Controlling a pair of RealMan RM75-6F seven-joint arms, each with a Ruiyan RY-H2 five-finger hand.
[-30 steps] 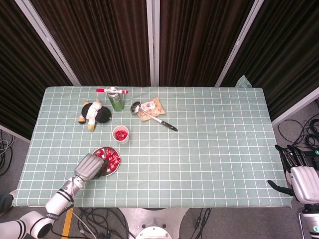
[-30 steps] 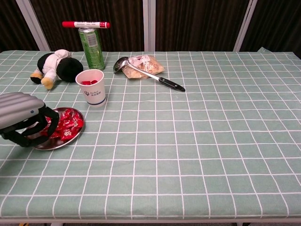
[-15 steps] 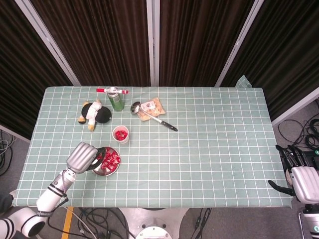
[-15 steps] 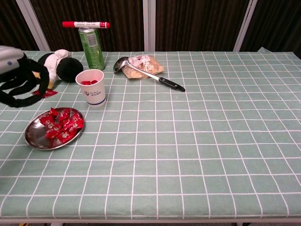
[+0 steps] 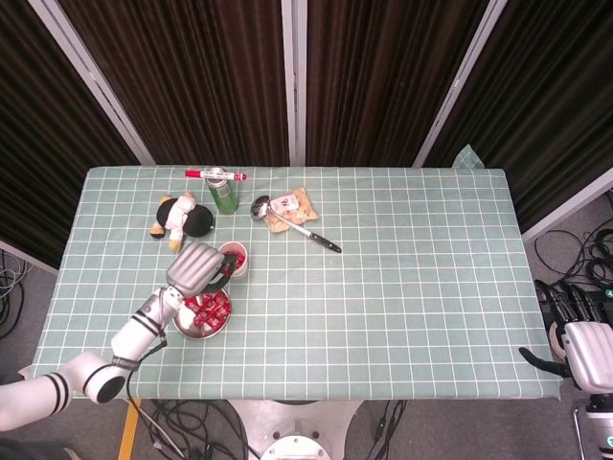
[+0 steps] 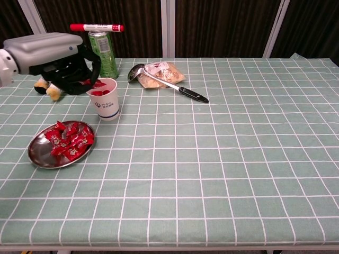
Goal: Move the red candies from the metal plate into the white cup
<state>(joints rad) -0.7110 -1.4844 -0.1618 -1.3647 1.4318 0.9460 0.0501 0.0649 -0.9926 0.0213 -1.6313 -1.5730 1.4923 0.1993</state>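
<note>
Silver-backed left hand (image 6: 53,55), black fingers (image 6: 79,79).

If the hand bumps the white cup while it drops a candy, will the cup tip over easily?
Probably yes. The white cup looks like thin paper, tall for its narrow base, so likely light. Only a few red candies weigh it down. The left hand hovers at its rim, so a sideways nudge could topple it.

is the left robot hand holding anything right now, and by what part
The left robot hand pinches a red candy by its wrapper edge, at the white cup rim.
</note>
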